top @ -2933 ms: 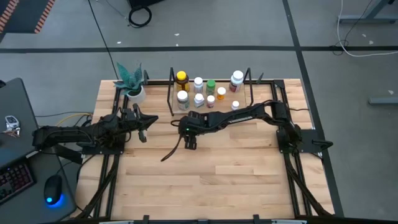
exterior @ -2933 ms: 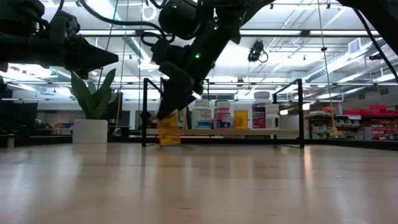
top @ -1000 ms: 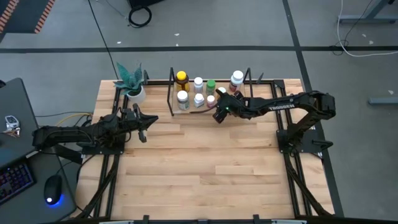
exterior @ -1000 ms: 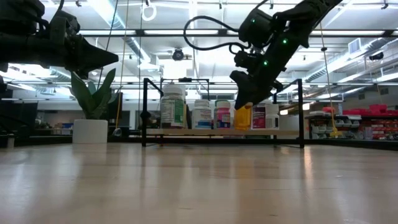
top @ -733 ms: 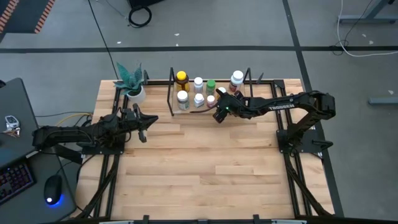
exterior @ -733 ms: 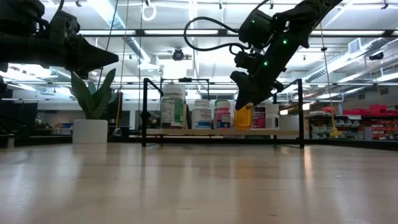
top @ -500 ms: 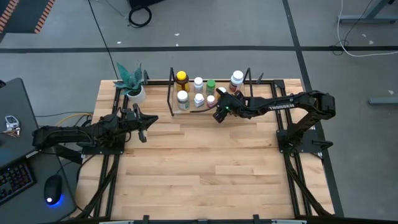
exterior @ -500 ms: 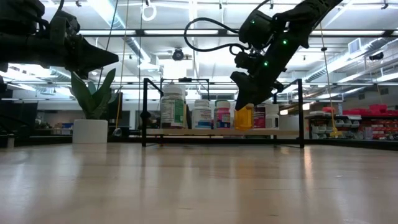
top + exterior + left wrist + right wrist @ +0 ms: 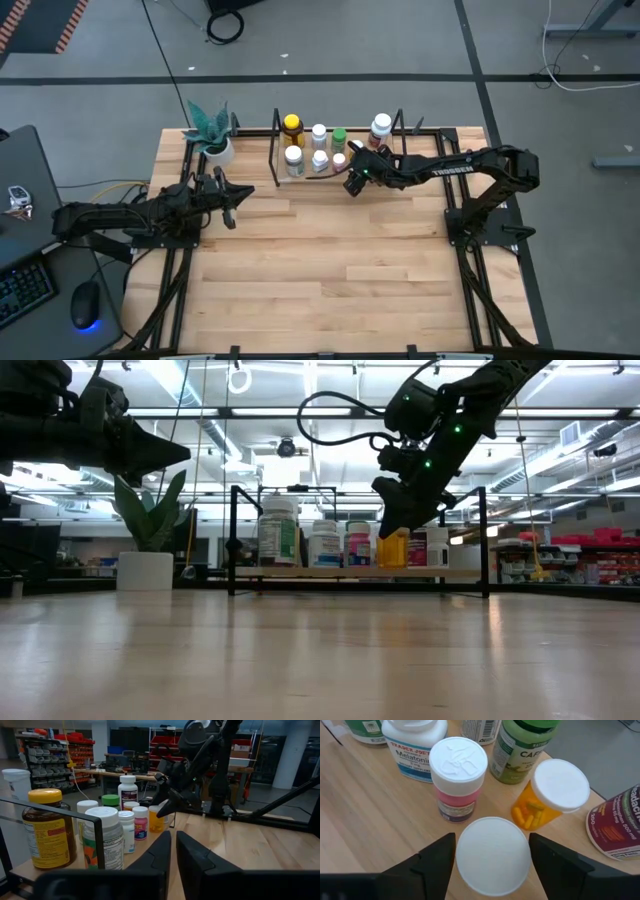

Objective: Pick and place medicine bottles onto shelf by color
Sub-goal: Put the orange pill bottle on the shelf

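While the right hand hangs at the front edge of the low black-railed shelf with a light wooden base, the high view shows the bottles crowded just beyond its tips, and the left hand parked well apart over the bare wooden worktop. The right arm is plainly the nearer one.

From table height, the right hand slants down onto a small orange bottle with a white cap, which stands upright on the shelf base between a pink-labelled bottle and a dark red one.

Seen from the left wrist, the left hand is clenched on nothing, pointing toward the shelf, where a white-capped, green-labelled bottle stands nearest.

Looking down the right wrist, the orange bottle's round white cap sits directly below, centred between the two dark fingers, which stand spread on either side with a gap showing, so the hand looks released or nearly so. Its long axis runs straight up toward the hand; I judge a straight lift clears it.
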{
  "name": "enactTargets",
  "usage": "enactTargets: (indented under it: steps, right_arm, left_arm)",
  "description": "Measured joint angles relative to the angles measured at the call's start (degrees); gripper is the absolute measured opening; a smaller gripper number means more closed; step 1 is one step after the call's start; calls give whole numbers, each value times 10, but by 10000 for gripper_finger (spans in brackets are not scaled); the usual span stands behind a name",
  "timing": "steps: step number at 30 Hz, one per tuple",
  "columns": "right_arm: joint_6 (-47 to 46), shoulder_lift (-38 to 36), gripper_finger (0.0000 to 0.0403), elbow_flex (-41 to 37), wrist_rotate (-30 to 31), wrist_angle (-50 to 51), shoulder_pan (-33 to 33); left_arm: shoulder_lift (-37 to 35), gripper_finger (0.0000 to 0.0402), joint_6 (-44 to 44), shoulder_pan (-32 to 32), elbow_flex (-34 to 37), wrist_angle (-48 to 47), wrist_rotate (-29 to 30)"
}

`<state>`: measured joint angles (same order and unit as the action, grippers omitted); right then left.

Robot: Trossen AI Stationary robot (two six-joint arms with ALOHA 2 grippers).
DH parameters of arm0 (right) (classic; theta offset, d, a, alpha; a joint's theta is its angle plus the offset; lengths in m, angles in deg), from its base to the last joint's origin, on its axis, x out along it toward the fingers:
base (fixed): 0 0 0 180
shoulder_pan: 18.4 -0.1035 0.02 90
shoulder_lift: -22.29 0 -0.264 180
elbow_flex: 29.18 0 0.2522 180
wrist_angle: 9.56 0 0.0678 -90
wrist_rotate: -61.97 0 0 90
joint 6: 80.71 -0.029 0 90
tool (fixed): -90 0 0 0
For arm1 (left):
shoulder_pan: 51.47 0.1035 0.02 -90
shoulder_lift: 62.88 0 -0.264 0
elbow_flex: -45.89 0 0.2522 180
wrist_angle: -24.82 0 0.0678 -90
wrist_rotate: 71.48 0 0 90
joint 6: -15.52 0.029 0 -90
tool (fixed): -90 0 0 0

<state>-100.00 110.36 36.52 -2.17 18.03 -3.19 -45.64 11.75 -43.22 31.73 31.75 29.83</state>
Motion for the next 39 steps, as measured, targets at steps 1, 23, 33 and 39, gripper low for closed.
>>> enactTargets:
  steps: [1, 23, 33, 39]
  right_arm:
    - [2, 0, 262, 0, 0, 0, 0]
    - [60, -3, 315, 46, 0, -5, 0]
    - [88, -20, 224, 14, 0, -57, 0]
    - [110, -22, 159, -39, -1, -143, 12]
  left_arm:
    - [0, 37, 0, 0, 0, 0, 0]
    - [0, 39, 0, 0, 0, 0, 0]
    - [0, 33, 0, 0, 0, 0, 0]
    - [0, 31, 0, 0, 0, 0, 0]
